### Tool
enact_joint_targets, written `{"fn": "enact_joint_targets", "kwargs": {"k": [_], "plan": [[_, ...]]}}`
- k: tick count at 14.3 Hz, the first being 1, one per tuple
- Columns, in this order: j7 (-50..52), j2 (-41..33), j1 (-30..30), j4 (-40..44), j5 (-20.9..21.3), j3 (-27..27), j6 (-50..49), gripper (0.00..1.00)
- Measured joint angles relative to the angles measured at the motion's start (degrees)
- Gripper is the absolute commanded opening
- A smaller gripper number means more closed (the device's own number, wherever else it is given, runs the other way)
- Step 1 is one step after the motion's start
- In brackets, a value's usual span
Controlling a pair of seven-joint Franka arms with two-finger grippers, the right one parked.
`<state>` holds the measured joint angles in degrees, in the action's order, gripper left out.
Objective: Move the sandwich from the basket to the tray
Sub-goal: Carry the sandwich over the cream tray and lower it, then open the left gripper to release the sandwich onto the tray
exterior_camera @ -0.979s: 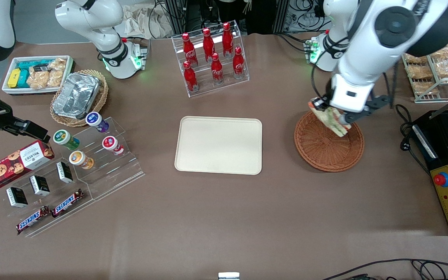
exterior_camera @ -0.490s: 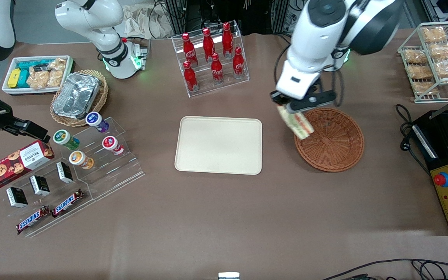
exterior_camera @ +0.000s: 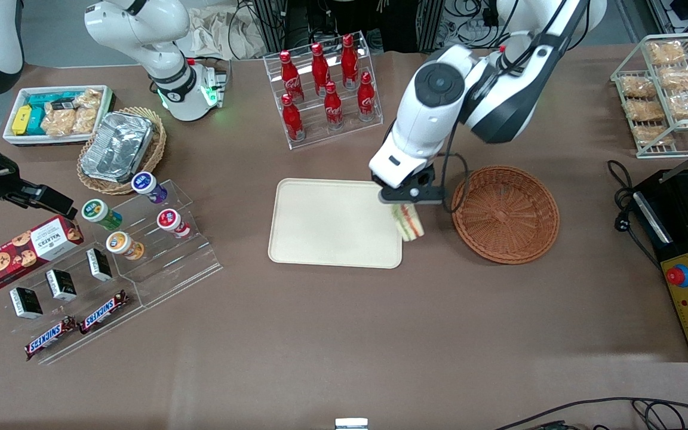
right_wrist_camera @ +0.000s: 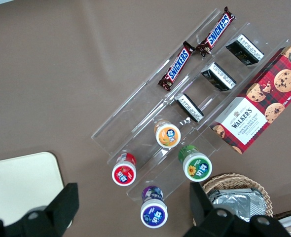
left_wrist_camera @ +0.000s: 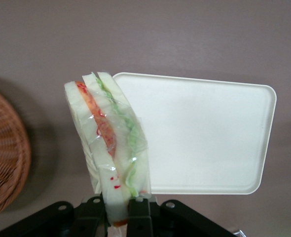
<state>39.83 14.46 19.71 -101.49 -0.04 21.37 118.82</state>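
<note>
**Sandwich out of the basket, now at the tray's edge**

Your left gripper point(exterior_camera: 407, 200) has carried the sandwich point(exterior_camera: 408, 221) clear of the basket point(exterior_camera: 505, 215) within the last second. A second ago it hung over the basket's rim at about 11 o'clock from the basket's centre; half a second ago it was crossing that rim; now it hangs in the air over the tray's point(exterior_camera: 332, 224) short edge nearest the basket, at roughly 3 o'clock from the tray's centre. The basket shows nothing in it.

In the wrist view the fingers point(left_wrist_camera: 139, 217) are clamped on the wedge's lower end, and the sandwich point(left_wrist_camera: 108, 143) stands upright out of them in its clear wrap, with the tray point(left_wrist_camera: 204, 138) partly under it and the basket point(left_wrist_camera: 5, 153) off to one side.

What this means for you: the pick and lift look done, and the carry is nearly over. I judge that you need to travel a little further toward the tray's middle, then lower and release. Letting go here risks the wedge landing on the rim and tipping onto the table.
</note>
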Motion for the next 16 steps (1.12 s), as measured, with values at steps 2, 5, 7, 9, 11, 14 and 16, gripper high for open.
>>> {"fn": "enact_joint_targets", "kwargs": {"k": [2, 5, 7, 9, 11, 14, 16], "plan": [[-2.6, 2.7, 0.8, -0.2, 0.0, 0.0, 2.6, 0.00], [-7.5, 7.6, 1.9, -0.5, 0.0, 0.0, 6.0, 0.00], [-10.4, 10.1, 2.3, -1.4, 0.2, 0.0, 8.2, 0.00], [-13.5, 11.2, 2.3, -3.1, 0.4, -0.1, 9.2, 0.00], [-16.6, 12.0, 2.4, -4.1, 0.4, -0.4, 10.3, 0.00], [-18.8, 13.6, 2.4, -4.5, 0.8, -0.7, 12.5, 0.00], [-18.9, 14.7, 2.4, -4.7, 2.4, -0.7, 14.1, 0.00]]}}
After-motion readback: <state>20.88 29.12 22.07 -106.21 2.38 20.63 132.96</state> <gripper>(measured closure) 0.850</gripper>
